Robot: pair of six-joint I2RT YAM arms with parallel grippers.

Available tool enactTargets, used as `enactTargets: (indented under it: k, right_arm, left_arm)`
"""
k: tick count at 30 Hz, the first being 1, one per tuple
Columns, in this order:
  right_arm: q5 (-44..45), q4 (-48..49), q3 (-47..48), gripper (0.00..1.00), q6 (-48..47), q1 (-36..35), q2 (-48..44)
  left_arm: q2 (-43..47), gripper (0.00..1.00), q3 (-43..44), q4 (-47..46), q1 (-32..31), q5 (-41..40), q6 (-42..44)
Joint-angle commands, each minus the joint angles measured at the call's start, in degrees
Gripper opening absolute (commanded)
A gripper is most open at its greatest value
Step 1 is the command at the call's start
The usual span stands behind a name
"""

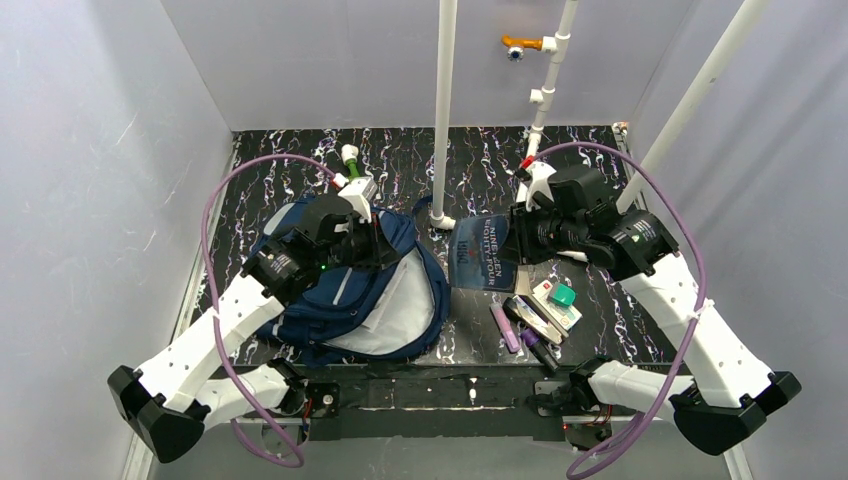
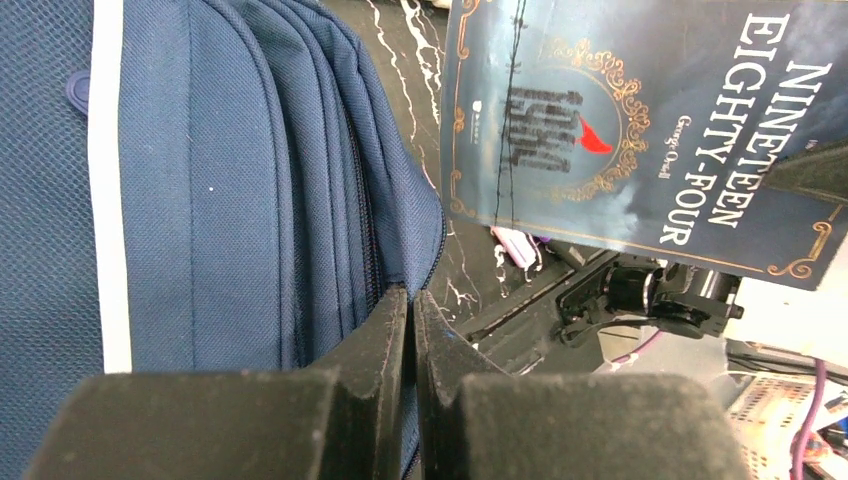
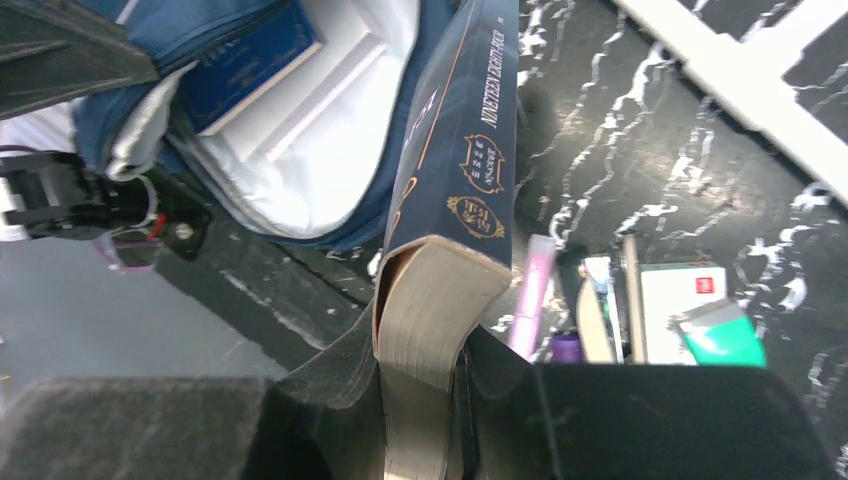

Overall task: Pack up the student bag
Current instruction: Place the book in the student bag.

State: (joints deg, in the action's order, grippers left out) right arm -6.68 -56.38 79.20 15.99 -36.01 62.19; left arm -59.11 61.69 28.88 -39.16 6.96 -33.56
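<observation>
The student bag (image 1: pixel 335 300) lies at the left of the table, its mouth open and its white lining (image 3: pixel 340 120) showing. A blue book (image 3: pixel 250 75) sits inside it. My left gripper (image 1: pixel 385 245) is shut on the bag's navy edge near the zip (image 2: pixel 365 220), and blue fabric shows between the jaws (image 2: pixel 411 300). My right gripper (image 1: pixel 515 245) is shut on the page edge of a dark paperback, Nineteen Eighty-Four (image 1: pixel 482 255). The paperback (image 3: pixel 460 160) hangs above the table just right of the bag's mouth, its cover (image 2: pixel 640 120) facing the left wrist camera.
A purple marker (image 1: pixel 504 327), a pen-like item (image 1: pixel 530 320) and a white box with a green piece on it (image 1: pixel 560 300) lie right of the bag. A white upright pole (image 1: pixel 443 110) stands behind the book. Grey walls close in both sides.
</observation>
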Motion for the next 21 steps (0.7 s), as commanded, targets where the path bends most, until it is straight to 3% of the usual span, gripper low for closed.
enactTargets:
  k: [1,5,11,16,21]
  right_arm:
    - [-10.86,12.78,0.52,0.01,8.05,-0.11,-3.12]
    - [-20.83,30.52,-9.58,0.01,26.07,-0.11,-4.78]
    - [-25.39,60.71,-23.96,0.01,50.17,-0.09,-2.61]
    - [-19.95,71.81,-26.2,0.01,56.24,-1.92,3.08]
    - [-9.66,83.32,-24.66,0.01,55.6,-11.95,13.0]
  left_arm:
    - [3.42,0.0,5.76,1.52,0.38,-5.17,6.28]
    - [8.09,0.0,6.34,1.41,0.34,-12.03,10.42]
    - [10.16,0.0,7.39,-0.84,0.38,-11.64,11.72]
    - [8.71,0.0,9.64,-2.08,0.32,-9.54,11.55]
    - [5.71,0.0,12.87,-1.53,0.39,-7.96,11.41]
